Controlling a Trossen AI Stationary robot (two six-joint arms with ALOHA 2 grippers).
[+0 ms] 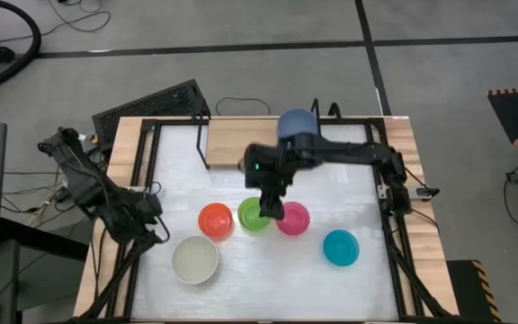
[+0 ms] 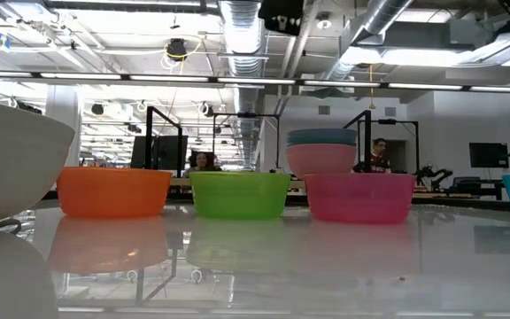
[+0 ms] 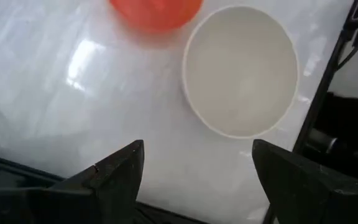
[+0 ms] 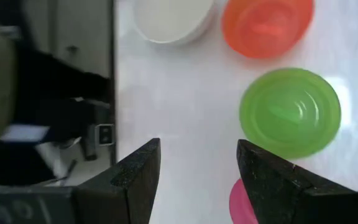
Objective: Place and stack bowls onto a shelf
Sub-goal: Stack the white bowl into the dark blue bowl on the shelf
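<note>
While the right hand (image 1: 273, 209) hangs spread, seemingly between lime bowl (image 1: 253, 214) and magenta bowl (image 1: 293, 219), neither is touched.

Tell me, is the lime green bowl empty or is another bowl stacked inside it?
Empty. The right wrist view looks down into the lime green bowl and shows only its bare bottom; in the low view it stands upright alone between the red-orange bowl and magenta bowl.

Five bowls sit on the white tabletop (image 1: 349, 288) across the lower middle of the high view: one cream-white (image 1: 194, 259), one orange (image 1: 215, 220), one lime green (image 1: 253, 214), one magenta (image 1: 294, 219) and one teal (image 1: 340, 247). Two more, a blue bowl (image 2: 322, 136) nested in a pink bowl (image 2: 322, 159), stand stacked behind them in the low view. There are two arms and one wooden shelf (image 1: 232, 142).
</note>
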